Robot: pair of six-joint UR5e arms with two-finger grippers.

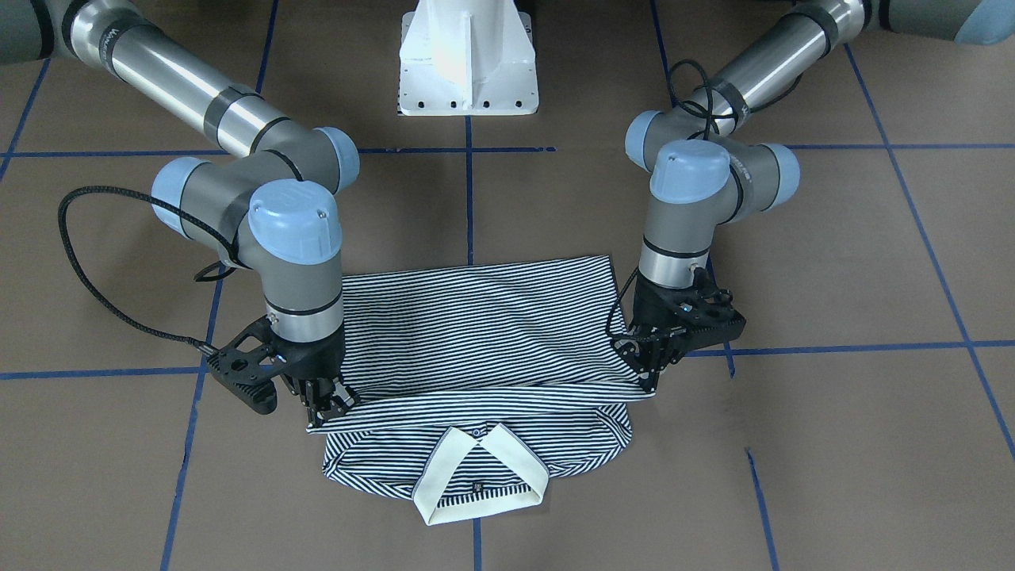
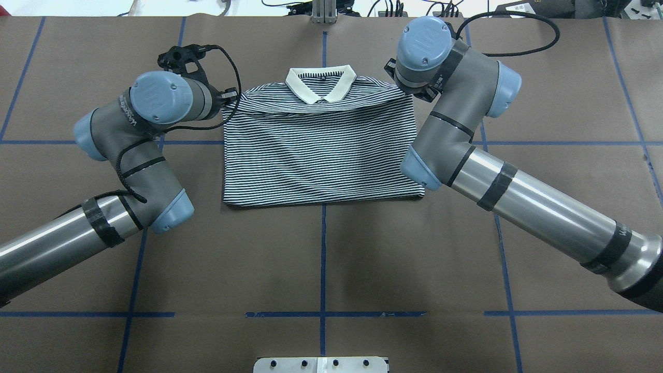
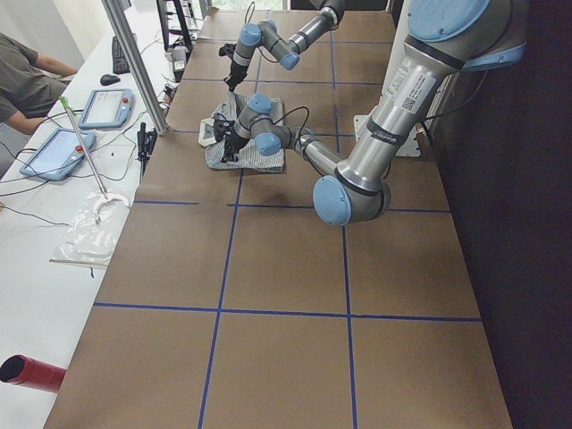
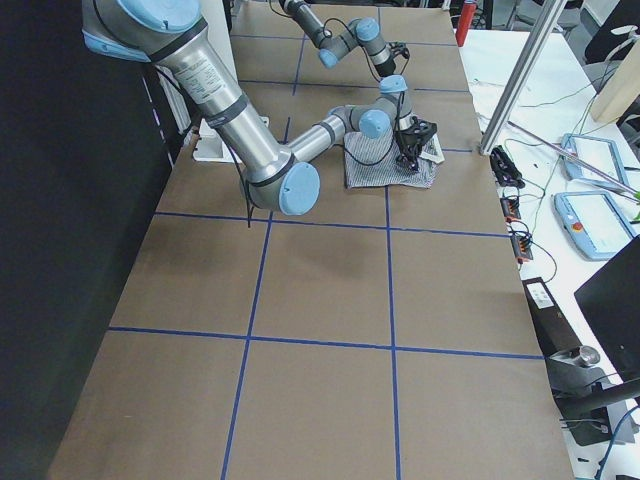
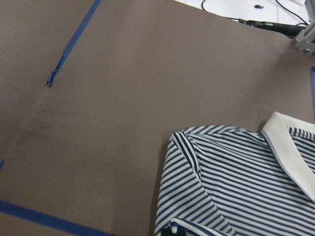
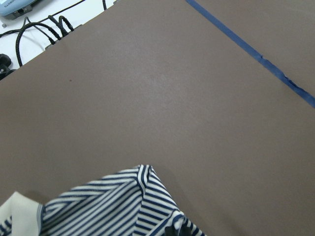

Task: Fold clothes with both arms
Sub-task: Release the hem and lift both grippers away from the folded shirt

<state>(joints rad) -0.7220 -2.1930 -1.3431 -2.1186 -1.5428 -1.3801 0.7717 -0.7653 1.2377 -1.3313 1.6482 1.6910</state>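
The striped polo shirt (image 1: pixel 476 333) lies on the brown table, its lower half folded up over the chest, with the cream collar (image 1: pixel 480 476) showing beyond the folded edge. It also shows in the overhead view (image 2: pixel 318 150). My left gripper (image 1: pixel 652 387) is shut on one end of the folded hem. My right gripper (image 1: pixel 323 414) is shut on the other end. Both hold the hem low, just above the shoulders. In the overhead view the right wrist hides its fingers. The left wrist view shows a shoulder and the collar (image 5: pixel 290 147). The right wrist view shows a shoulder corner (image 6: pixel 123 201).
The white pedestal base (image 1: pixel 468 59) stands behind the shirt. Blue tape lines (image 2: pixel 323 259) cross the table. A side bench with tablets (image 3: pixel 103 107), cables and a seated person (image 3: pixel 22 76) runs along the far edge. A red cylinder (image 3: pixel 31 371) lies on that bench.
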